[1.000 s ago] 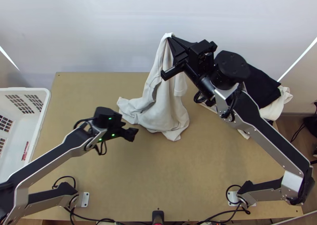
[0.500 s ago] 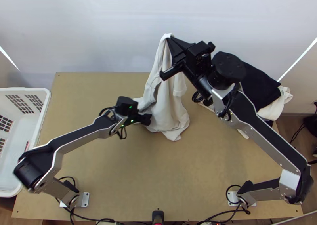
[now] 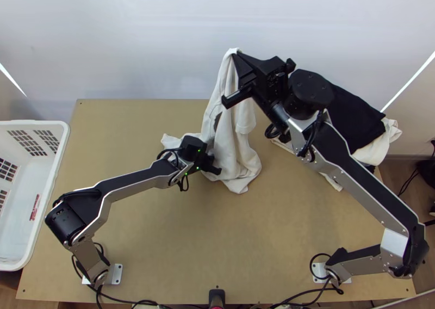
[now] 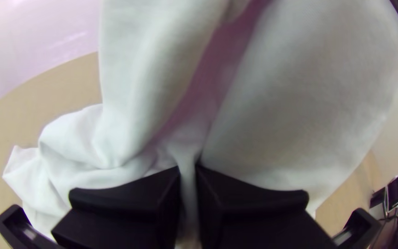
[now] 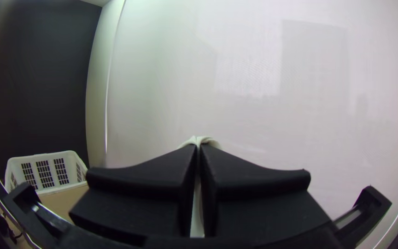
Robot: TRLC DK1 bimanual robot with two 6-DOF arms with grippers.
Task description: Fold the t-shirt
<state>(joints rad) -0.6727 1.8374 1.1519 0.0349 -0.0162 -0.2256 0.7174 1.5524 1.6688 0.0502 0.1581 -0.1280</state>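
While right gripper point(image 3: 236, 54) pinches t-shirt point(image 3: 232, 146) at top, rest hanging below, left gripper point(image 3: 218, 170) pinches it lower down.

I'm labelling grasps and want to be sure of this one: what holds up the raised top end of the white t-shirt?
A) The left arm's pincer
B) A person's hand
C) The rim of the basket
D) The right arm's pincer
D: the right arm's pincer has the white t-shirt pinched between its fingers, and the cloth hangs down from there to the table.
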